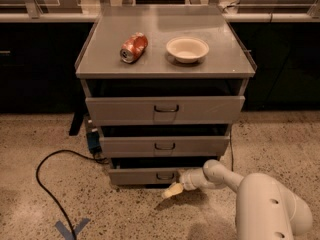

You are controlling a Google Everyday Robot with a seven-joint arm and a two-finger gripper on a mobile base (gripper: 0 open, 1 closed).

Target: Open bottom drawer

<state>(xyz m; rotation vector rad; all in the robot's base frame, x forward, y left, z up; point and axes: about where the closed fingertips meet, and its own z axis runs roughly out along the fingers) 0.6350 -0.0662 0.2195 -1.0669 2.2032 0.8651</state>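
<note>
The bottom drawer [140, 176] is the narrowest grey front, lowest in the cabinet, with a small dark loop handle [164, 176] at its centre. It stands slightly out, with a dark gap above it. My gripper [172, 190] is at the end of the white arm [220, 177], just below and right of that handle, close to the floor. Its yellowish tips point down-left, in front of the drawer's lower edge.
The middle drawer [165, 146] and the top drawer [165, 109] sit above. A lying red can [133, 47] and a white bowl [187, 49] are on the cabinet top. A black cable [47, 184] loops on the floor at left. Blue tape [72, 228] marks the floor.
</note>
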